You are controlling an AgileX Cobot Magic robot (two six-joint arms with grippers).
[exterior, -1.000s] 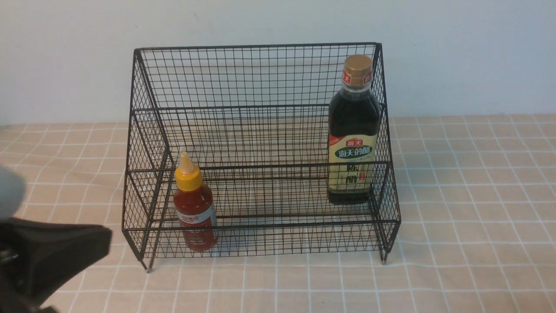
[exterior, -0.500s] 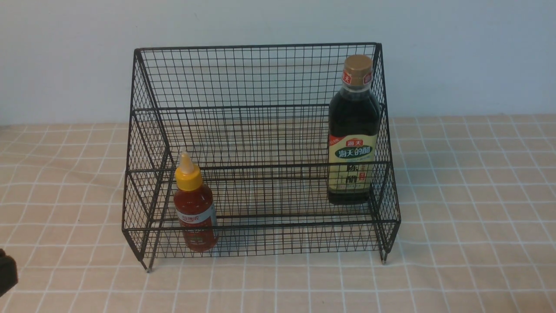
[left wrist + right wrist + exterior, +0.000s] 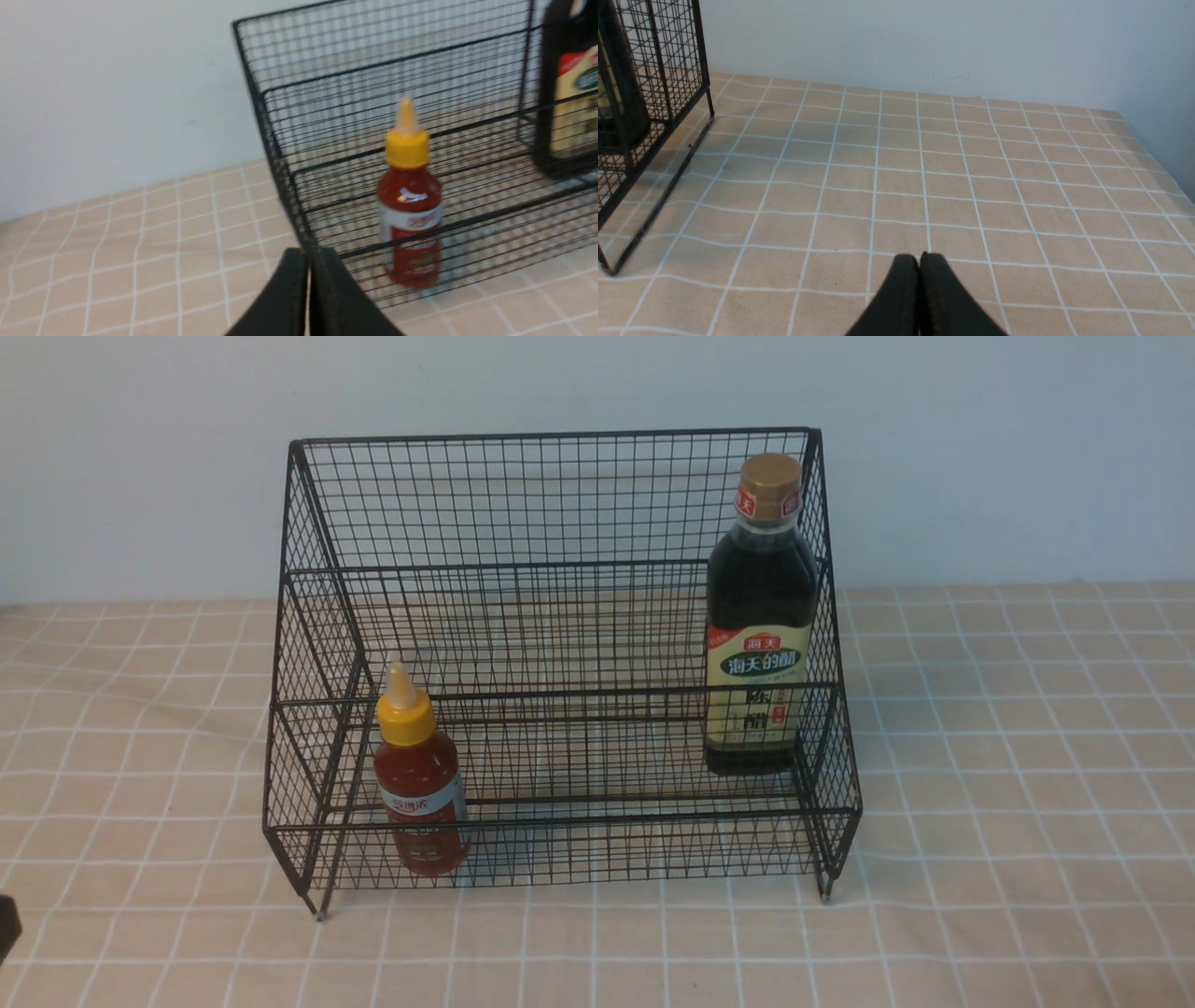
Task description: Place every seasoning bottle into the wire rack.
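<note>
The black wire rack stands mid-table. The small red sauce bottle with yellow nozzle cap stands upright in its lower tier at the left; it also shows in the left wrist view. The tall dark vinegar bottle with gold cap stands upright at the rack's right end; part of it shows in the left wrist view. My left gripper is shut and empty, well back from the rack's left front corner; only a dark sliver of it shows in the front view. My right gripper is shut and empty over bare cloth right of the rack.
A beige checked cloth covers the table, with a pale wall close behind the rack. The rack's right side and foot show in the right wrist view. The table's right edge lies near a side wall.
My left arm has drawn back toward the lower left, from filling the front view's corner to almost out of it. Both bottles and the rack have not moved.
</note>
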